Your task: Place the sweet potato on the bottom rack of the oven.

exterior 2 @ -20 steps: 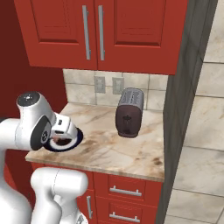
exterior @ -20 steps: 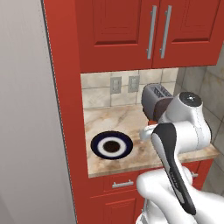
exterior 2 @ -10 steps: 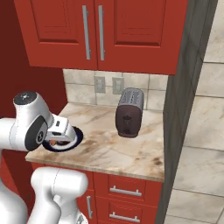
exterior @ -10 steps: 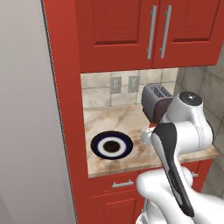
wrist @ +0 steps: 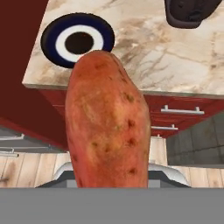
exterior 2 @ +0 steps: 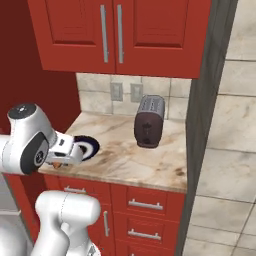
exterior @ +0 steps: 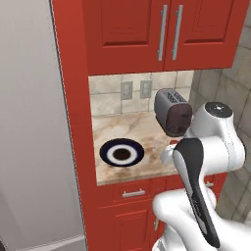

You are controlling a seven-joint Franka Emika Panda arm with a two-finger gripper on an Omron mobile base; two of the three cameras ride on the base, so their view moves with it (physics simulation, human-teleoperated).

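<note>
1 sweet potato (wrist: 107, 122) sits pinched in the hand, raised above the front edge of the marble bench (wrist: 166, 57), with the blue and white plate (wrist: 77, 38) at 11 o'clock of it and the dark toaster (wrist: 189, 11) at 1 o'clock. It looks firm, fairly heavy and rough-skinned, unlikely to slip or bruise; a grip across its thick middle suits it. No brand, label or writing is readable.
</note>
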